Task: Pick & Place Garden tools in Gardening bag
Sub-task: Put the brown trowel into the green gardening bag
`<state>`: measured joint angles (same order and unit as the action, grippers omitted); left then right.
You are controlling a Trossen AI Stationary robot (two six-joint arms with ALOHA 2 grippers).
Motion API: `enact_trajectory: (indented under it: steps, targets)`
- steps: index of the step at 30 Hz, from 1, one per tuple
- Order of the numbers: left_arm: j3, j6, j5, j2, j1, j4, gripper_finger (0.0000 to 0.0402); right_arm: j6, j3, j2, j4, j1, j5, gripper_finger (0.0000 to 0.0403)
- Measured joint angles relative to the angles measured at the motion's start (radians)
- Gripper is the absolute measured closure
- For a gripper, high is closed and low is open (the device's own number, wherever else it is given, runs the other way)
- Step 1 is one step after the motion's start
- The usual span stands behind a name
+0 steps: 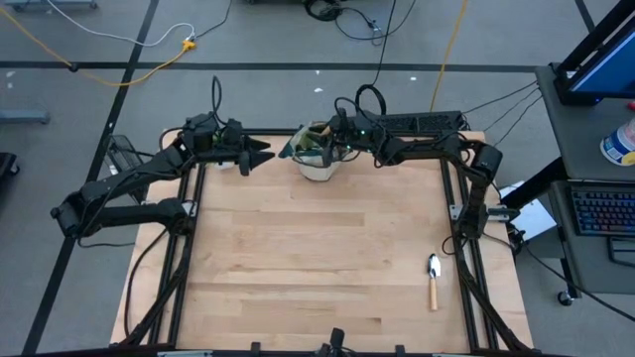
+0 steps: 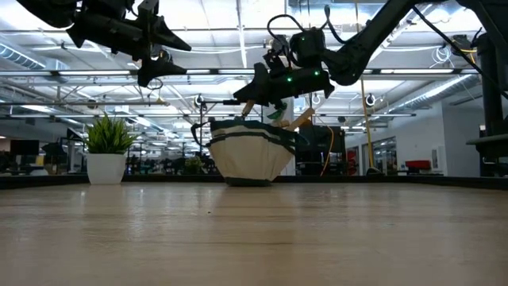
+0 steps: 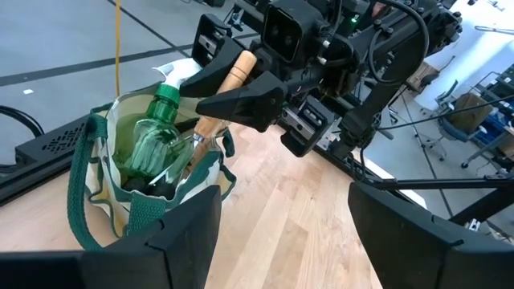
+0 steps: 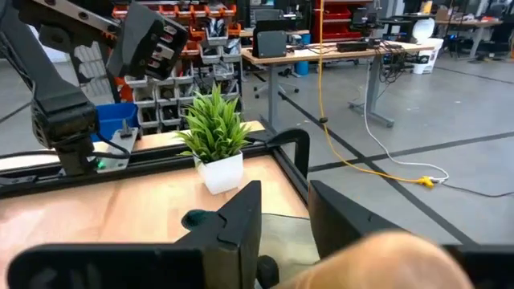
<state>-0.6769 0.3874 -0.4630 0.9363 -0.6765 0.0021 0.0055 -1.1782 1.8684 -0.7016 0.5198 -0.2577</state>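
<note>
On the desk (image 1: 317, 248), at its far edge, stands the gardening bag (image 1: 319, 159), upright, with a green spray bottle (image 3: 157, 132) and wooden-handled tools inside. The right hand (image 3: 241, 100) hangs directly over the bag's mouth, a wooden handle (image 3: 229, 80) between its fingers; the jaws look slightly parted, so whether it truly grips the handle I cannot tell. The left hand (image 1: 260, 151) hovers just beside the bag, fingers spread and empty. A small potted plant (image 2: 106, 151) sits to the left of the bag. One trowel (image 1: 433, 281) lies well apart, near the desk's right front edge.
</note>
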Motion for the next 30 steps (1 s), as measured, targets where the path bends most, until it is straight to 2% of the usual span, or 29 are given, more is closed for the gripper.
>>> enact_trajectory:
  steps: [16, 30]
  targets:
    - [0.000, -0.009, 0.001, 0.000, 0.000, 0.001, 0.0121, -0.090, 0.001, -0.050, 0.033, 0.007, 0.051, 0.0220]
    - [-0.001, -0.016, 0.001, 0.000, 0.000, 0.001, 0.0121, -0.071, 0.001, -0.060, 0.020, 0.006, 0.049, 0.0235]
